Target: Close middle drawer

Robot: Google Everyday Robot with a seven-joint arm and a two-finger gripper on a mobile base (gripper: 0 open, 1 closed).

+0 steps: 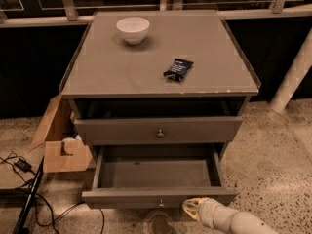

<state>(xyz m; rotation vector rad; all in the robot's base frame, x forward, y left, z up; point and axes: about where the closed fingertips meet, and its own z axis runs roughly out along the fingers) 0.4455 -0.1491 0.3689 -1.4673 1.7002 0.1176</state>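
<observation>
The grey cabinet [146, 67] stands in the middle of the camera view. The middle drawer [157, 173] is pulled far out and its box is empty. Its flat front [122, 198] has a small round knob [160, 203]. Above it, the top drawer front [117, 129] with its knob [160, 133] sits slightly out, with a dark gap over it. The lowest drawer is hidden under the open one. My gripper [191, 208], pale with a white arm, is at the bottom edge, just in front of the middle drawer's front, right of the knob.
A white bowl [132, 29] and a dark packet [178, 68] lie on the cabinet top. An open cardboard box [61, 147] stands at the left, with black cables [24, 179] on the floor. A white pole [292, 74] leans at the right. Speckled floor surrounds the cabinet.
</observation>
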